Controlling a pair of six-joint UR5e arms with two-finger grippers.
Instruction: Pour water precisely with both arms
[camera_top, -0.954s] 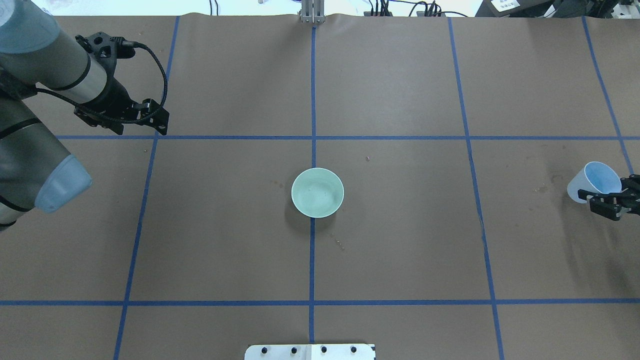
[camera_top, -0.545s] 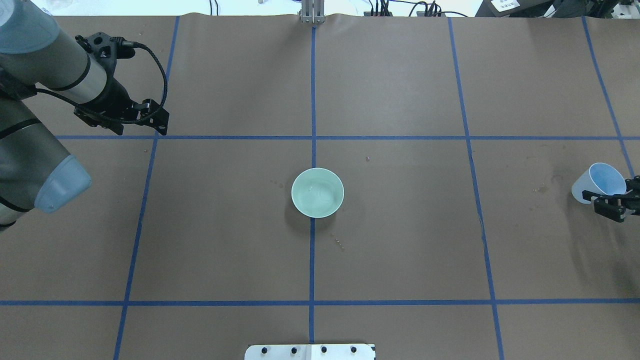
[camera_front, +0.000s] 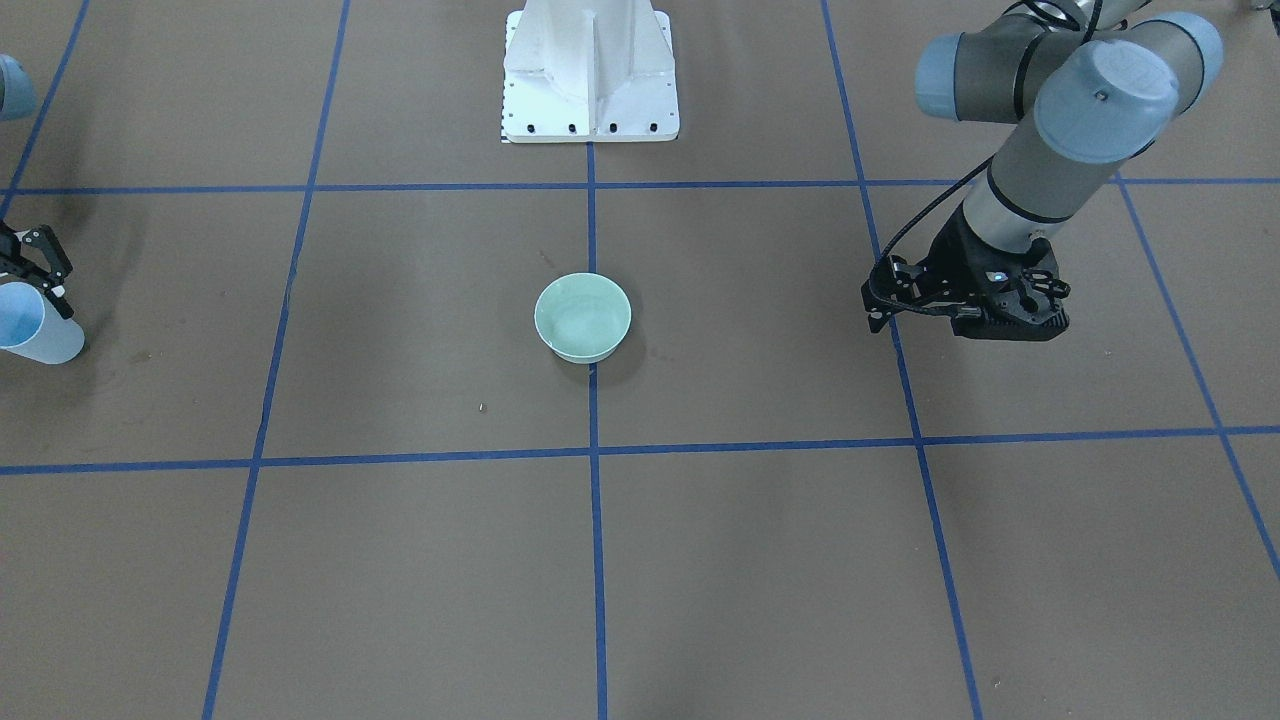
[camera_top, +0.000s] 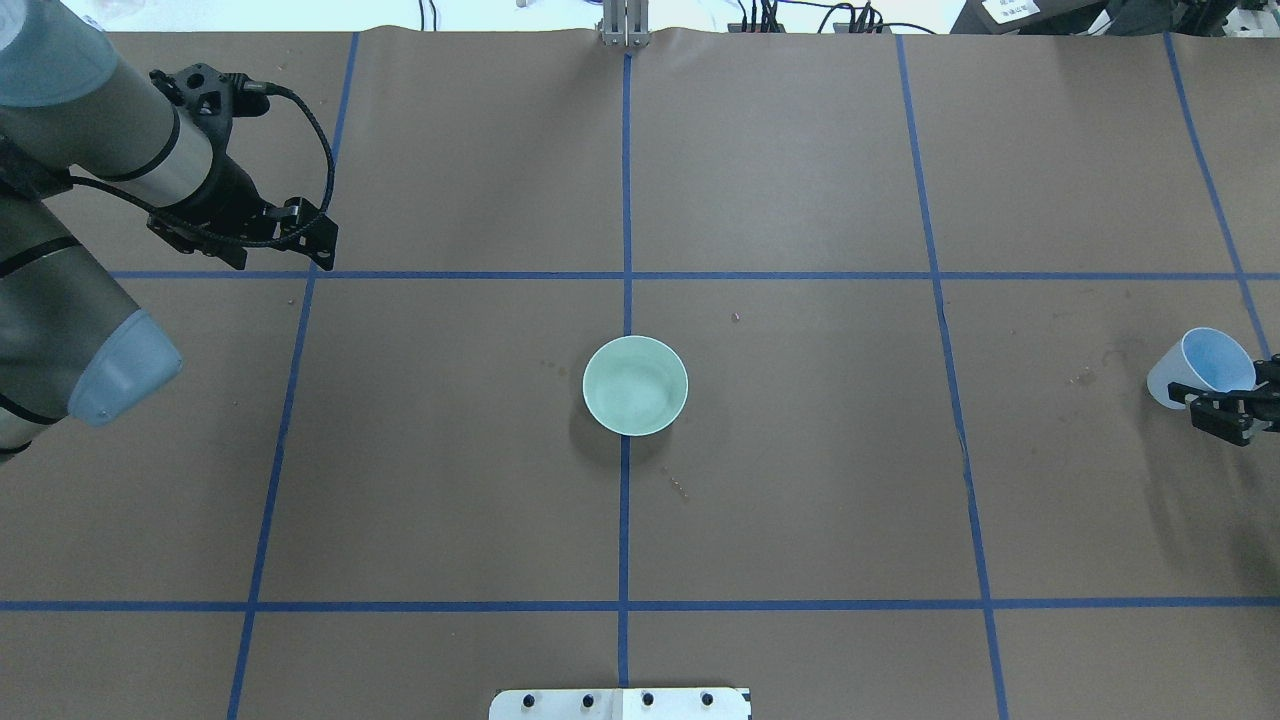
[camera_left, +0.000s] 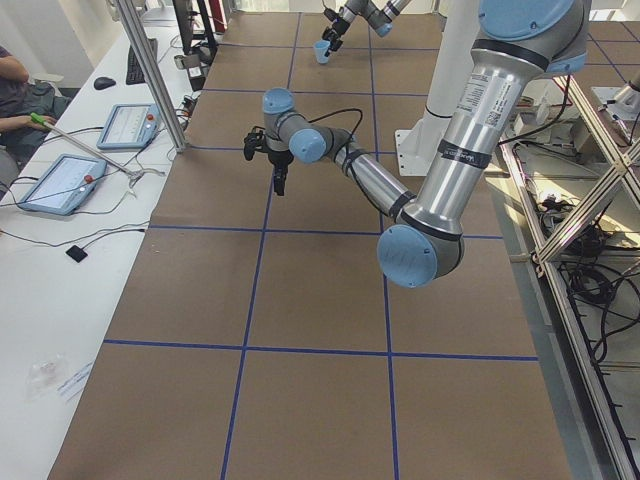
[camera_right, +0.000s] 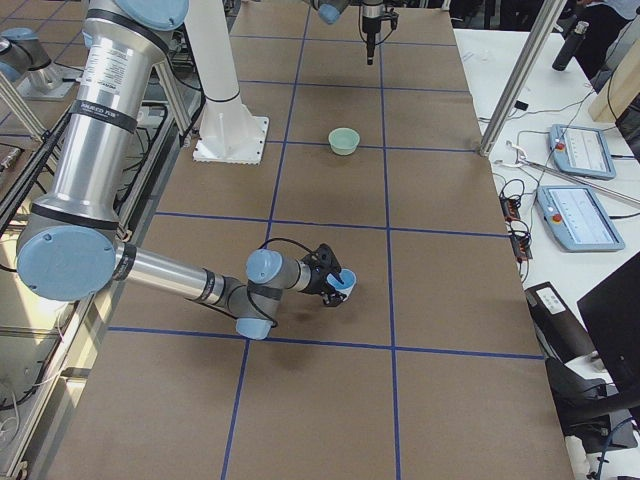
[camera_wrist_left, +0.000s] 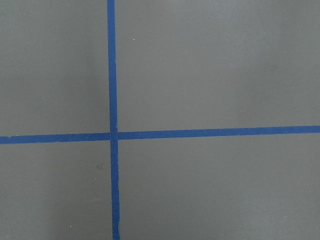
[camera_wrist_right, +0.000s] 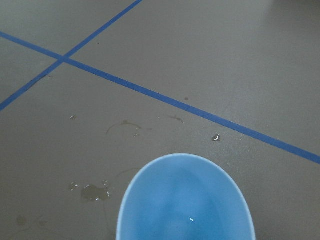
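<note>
At tabletop's right edge, R gripper (camera_top: 1228, 392) jaws clamp blue cup (camera_top: 1200, 358), water (camera_wrist_right: 191, 219) glint inside, just past jaws; L gripper (camera_top: 305, 232) jaws: wide open, empty.

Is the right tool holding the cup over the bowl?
No: the right tool holds the blue cup near the right end of the table, far from the green bowl at centre.

Bench cover (camera_top: 800, 150): matt brown paper, a bit wrinkled
Grid lines (camera_top: 625, 200): blue tape, faint sheen
Bowl (camera_top: 635, 385): pale green, glossy, looks glazed
Cup (camera_top: 1212, 360): smooth translucent bluish plastic
Arm tubes (camera_front: 1030, 170): grey matt metal
Joint caps (camera_front: 1100, 95): light blue plastic
Pedestal (camera_front: 590, 70): white painted metal
</note>
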